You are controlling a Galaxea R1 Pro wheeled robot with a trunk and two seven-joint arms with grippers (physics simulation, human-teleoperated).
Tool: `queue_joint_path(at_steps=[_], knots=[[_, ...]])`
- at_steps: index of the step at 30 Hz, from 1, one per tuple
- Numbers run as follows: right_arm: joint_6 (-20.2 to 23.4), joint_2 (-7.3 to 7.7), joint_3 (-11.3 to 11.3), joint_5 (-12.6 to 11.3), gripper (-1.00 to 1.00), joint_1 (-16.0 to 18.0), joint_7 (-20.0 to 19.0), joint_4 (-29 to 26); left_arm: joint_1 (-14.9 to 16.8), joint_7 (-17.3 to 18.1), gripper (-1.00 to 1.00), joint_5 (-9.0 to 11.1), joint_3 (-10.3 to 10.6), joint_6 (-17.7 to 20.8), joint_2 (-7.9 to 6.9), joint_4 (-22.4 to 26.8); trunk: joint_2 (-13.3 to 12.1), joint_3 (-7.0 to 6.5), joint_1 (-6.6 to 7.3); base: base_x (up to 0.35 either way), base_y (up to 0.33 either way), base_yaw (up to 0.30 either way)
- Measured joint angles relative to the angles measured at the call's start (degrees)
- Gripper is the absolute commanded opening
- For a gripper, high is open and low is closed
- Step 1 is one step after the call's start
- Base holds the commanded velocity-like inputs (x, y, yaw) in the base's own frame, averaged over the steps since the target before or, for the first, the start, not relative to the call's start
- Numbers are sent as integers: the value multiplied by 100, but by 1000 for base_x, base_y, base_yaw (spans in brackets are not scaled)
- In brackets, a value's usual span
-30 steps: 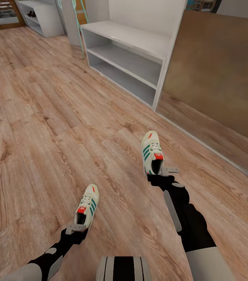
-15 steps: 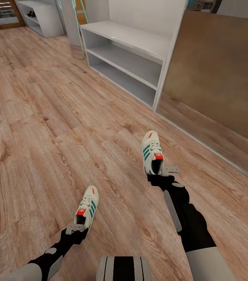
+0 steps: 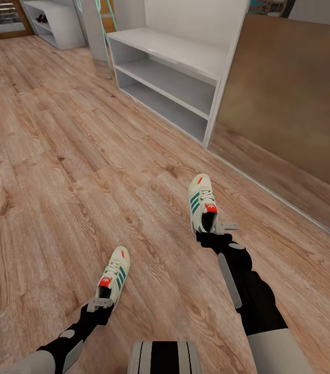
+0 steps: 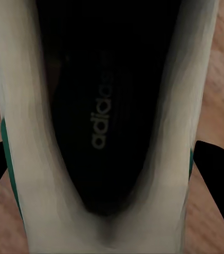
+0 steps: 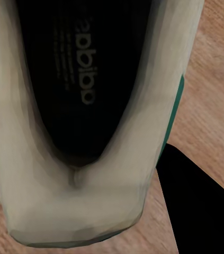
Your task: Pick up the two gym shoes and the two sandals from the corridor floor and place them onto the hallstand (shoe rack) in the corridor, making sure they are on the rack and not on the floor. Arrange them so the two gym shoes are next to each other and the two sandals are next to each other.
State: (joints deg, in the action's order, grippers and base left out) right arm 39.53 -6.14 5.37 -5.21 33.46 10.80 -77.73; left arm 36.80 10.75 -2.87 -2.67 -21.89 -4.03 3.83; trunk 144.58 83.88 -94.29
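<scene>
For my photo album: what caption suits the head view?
Each gripper, left and right, at the heel of a cream-white green-striped sneaker on wood-plank floor.

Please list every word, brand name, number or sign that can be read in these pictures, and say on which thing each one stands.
"adidas": printed on the dark insole of the gym shoe at the left tool; the last letters are faint.
"adidas": printed on the dark insole of the gym shoe at the right tool; it appears mirror-reversed in the right wrist view.
Red tongue patches on both shoes: too small to read.
Nothing readable on the hallstand.
</scene>
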Motion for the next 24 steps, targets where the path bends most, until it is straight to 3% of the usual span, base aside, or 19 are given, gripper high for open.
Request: queue_joint_path(at_steps=[21,24], knots=[[2,1,1,0,-100,0,0,0,0,-6,-100,0,-21,0,0,1,0,0,0,0,0,0],[0,-1,2,1,-100,0,0,0,0,-6,-100,1,-22,0,0,3,-4,-66,8,0,0,0]])
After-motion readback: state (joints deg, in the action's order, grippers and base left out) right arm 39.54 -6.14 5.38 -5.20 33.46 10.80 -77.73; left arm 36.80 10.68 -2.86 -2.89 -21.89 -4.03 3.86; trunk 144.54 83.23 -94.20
